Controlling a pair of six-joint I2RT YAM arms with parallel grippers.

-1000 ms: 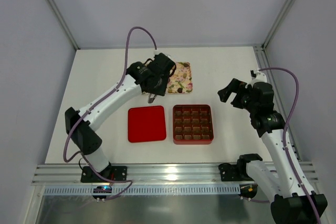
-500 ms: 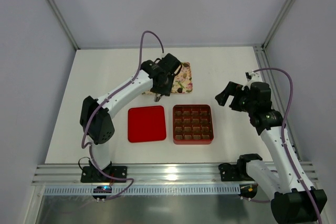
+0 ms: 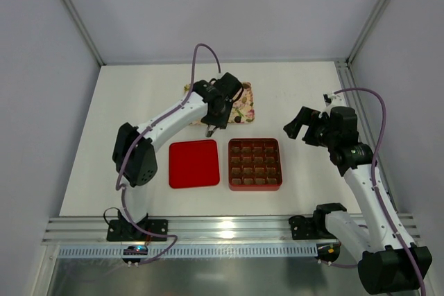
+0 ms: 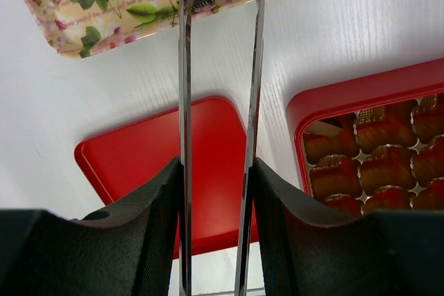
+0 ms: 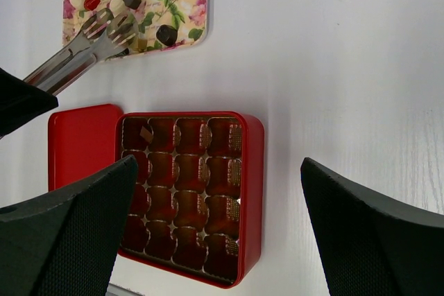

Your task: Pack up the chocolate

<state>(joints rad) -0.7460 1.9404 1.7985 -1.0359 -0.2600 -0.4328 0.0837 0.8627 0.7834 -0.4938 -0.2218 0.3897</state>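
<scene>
Tabletop [image 3: 132, 102], white, bears a red lid [image 3: 194, 163] lying flat left of its middle, roughly midway between the far and near edges. Beyond the lid, toward the far edge, a pink-and-cream flowered tray [image 5: 182, 5] holds the loose chocolate pieces [image 5: 166, 34]: dark, tan, pale and one red, scattered over it. The left gripper [image 5: 112, 27], fitted with long metal tong tines, hangs over the tray's near edge; its tines stand slightly apart and nothing shows between the tips. A dark piece lies on the tray just beside them.

Right of the lid, apart from it by a narrow strip of table, sits the red box [image 5: 251, 192] with its gridded brown insert [image 5: 187, 192]. One small brown piece [image 5: 146, 134] rests in the far-left corner cell. The right gripper [image 3: 300, 124] hovers right of the box, toward the right edge, its black fingers spread wide and holding nothing.
</scene>
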